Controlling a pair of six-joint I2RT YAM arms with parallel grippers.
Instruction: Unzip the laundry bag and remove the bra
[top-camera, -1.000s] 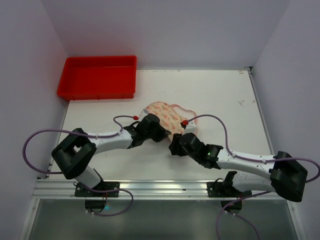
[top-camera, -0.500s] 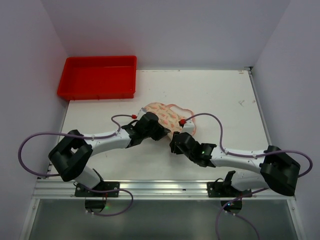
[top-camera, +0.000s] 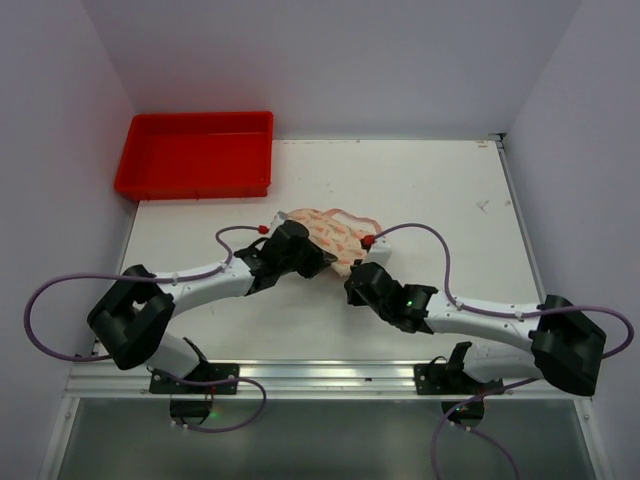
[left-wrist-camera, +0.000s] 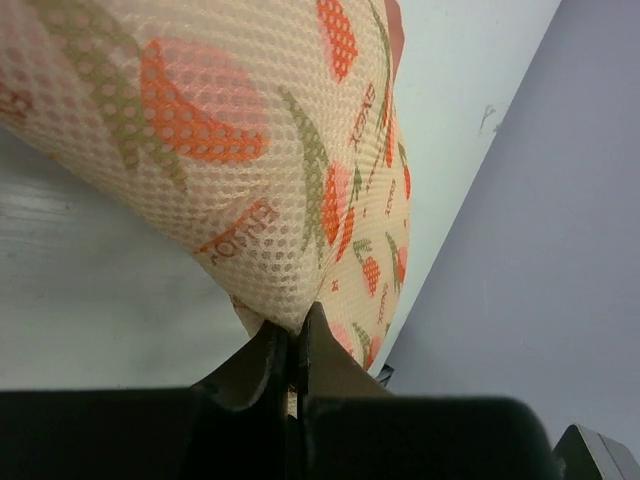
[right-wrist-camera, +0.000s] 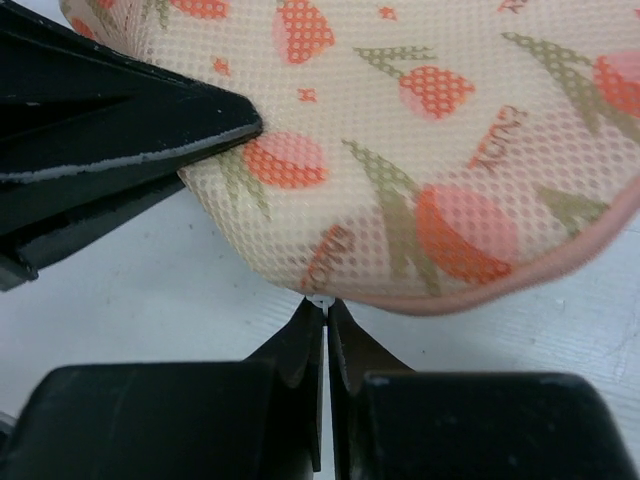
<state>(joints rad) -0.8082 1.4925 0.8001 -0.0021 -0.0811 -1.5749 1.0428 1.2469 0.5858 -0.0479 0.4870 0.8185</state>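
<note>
The laundry bag (top-camera: 336, 230), a cream mesh pouch with orange-pink print, lies mid-table between both arms. My left gripper (top-camera: 320, 262) comes at it from the left. In the left wrist view my left gripper (left-wrist-camera: 293, 326) is shut on a pinched fold of the laundry bag (left-wrist-camera: 250, 150). My right gripper (top-camera: 356, 270) is at the near edge. In the right wrist view my right gripper (right-wrist-camera: 325, 304) is shut on a small white zipper pull (right-wrist-camera: 320, 299) under the pink-edged laundry bag (right-wrist-camera: 430, 150). The bra is hidden.
A red plastic tray (top-camera: 195, 155) stands at the back left corner. Purple walls close in the table (top-camera: 440, 190) on three sides. Lilac cables loop from both arms. The left gripper's black fingers (right-wrist-camera: 120, 120) fill the upper left of the right wrist view.
My right gripper has shut on the zipper pull at the bag's near edge. The left arm, still gripping the bag, has shifted slightly left and away, and the bag moved with it.
</note>
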